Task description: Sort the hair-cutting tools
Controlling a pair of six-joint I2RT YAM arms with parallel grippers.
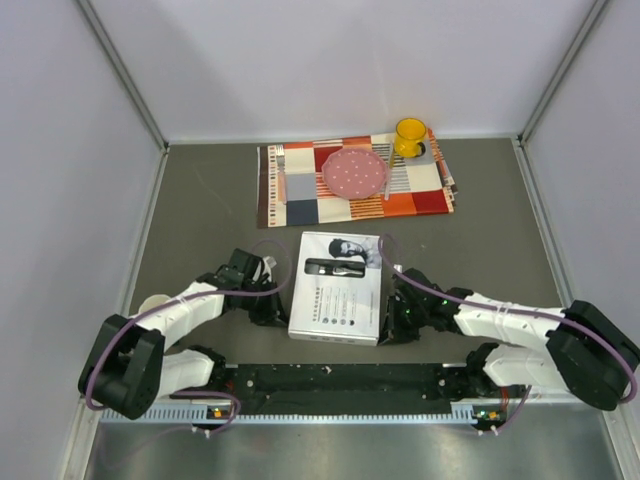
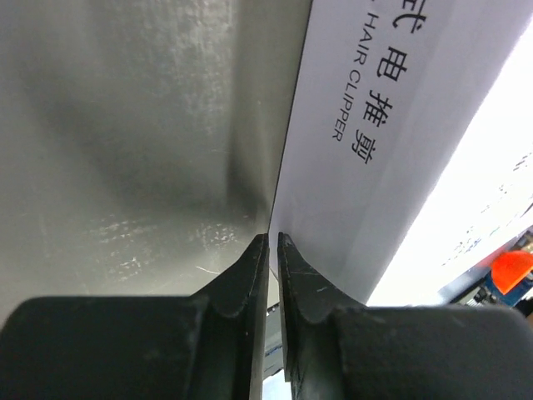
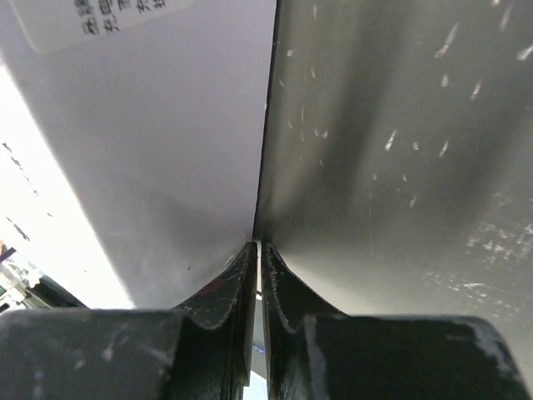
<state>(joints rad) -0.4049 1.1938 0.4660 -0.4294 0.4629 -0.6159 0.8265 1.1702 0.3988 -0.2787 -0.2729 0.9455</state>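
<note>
A closed white cardboard box (image 1: pixel 335 290) lies in the middle of the grey table; its lid bears a printed picture of a clipper. No clipper, guard comb, stick or cord shows; they are hidden or out of view. My left gripper (image 1: pixel 278 302) is shut, low at the box's left side. In the left wrist view its tips (image 2: pixel 273 237) sit at the bottom edge of the box's white side wall (image 2: pixel 375 167). My right gripper (image 1: pixel 390 318) is shut at the box's right side. In the right wrist view its tips (image 3: pixel 259 244) sit at the foot of the box wall (image 3: pixel 166 150).
A chequered placemat (image 1: pixel 420 195) lies behind the box with a pink plate (image 1: pixel 355 172) and a yellow cup (image 1: pixel 410 136) on it. Grey walls enclose the table on three sides. A black rail (image 1: pixel 340 380) runs along the near edge.
</note>
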